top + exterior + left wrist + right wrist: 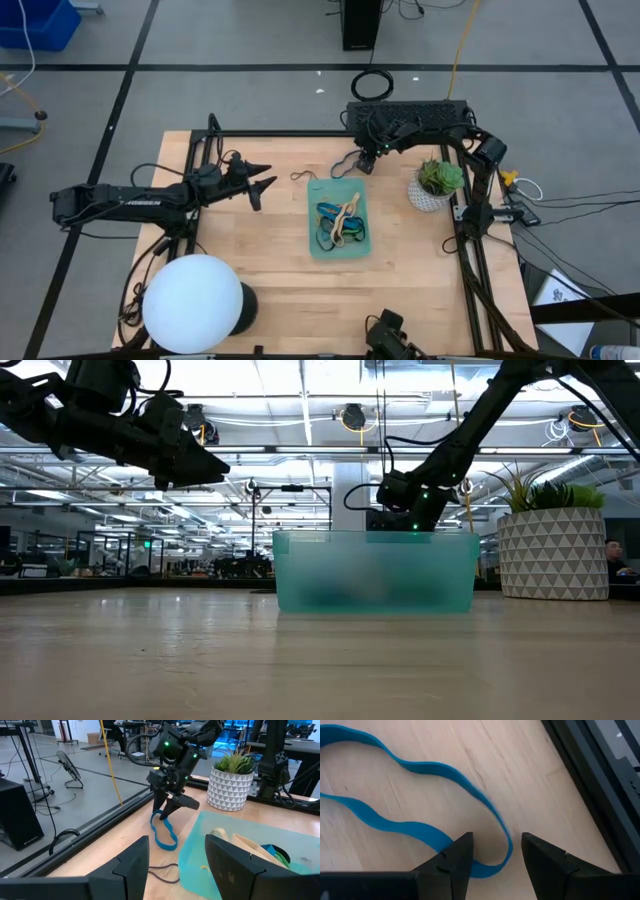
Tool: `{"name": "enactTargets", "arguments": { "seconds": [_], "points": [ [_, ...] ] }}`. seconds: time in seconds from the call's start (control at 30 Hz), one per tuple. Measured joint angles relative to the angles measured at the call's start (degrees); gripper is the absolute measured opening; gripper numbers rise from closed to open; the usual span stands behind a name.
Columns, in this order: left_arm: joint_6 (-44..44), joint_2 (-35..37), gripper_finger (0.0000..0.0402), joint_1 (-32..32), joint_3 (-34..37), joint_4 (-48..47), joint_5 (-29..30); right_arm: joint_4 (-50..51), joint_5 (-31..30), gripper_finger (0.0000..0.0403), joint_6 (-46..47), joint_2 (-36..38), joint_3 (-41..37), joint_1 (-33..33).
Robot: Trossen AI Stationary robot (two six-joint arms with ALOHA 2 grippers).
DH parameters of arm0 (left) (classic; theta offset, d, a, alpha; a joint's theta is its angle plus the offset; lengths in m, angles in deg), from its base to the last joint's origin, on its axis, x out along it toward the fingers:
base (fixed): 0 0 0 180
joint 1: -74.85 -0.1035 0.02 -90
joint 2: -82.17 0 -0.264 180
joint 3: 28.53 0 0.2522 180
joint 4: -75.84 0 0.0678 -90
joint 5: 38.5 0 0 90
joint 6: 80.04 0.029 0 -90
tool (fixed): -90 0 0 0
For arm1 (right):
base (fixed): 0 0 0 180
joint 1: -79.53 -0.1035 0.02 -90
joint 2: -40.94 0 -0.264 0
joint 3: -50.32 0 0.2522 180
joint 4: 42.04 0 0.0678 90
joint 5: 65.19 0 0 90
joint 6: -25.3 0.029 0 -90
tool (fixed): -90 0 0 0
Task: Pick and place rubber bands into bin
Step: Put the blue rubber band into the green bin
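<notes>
A blue rubber band point(410, 767) lies flat on the wooden table just beyond the far end of the teal bin point(362, 250); it also shows in the high view point(345, 170). My right gripper point(492, 852) is open and points down at the band's end nearest the table's far edge, one finger on each side of it. The bin holds several bands point(338, 222) in blue, tan and green. A thin dark band point(305, 177) lies on the table left of the bin. My left gripper point(264, 181) is open and empty, above the table left of the bin. My right gripper has its fingers slanting down from the far side, standing around the blue band's end loop point(504, 855). One finger point(454, 854) overlaps the band's near strand. I cannot tell whether it touches the band. The band lies slack on the table.
A potted plant in a white patterned pot point(435, 185) stands right of the bin. A white globe point(193, 303) stands at the near left. A black bar with cables point(405, 112) lies along the far edge, by the table's black frame rail.
</notes>
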Motion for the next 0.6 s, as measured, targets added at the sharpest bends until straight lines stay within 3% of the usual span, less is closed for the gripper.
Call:
{"name": "enactTargets", "arguments": {
  "seconds": [0.13,0.43,0.6],
  "points": [
    [0.0,0.0,0.02,0.0,0.0,0.0,0.0,0.0,0.0,0.013,0.0,0.0,0.0,0.0],
    [0.0,0.0,0.02,0.0,0.0,0.0,0.0,-0.9,-0.3,0.0011,-2.1,-0.2,-0.1,0.0],
    [0.1,0.0,0.02,0.0,0.0,0.0,0.0,-1.8,-6.4,0.0007,-1.5,0.5,-0.2,-0.1]
  ]
}}
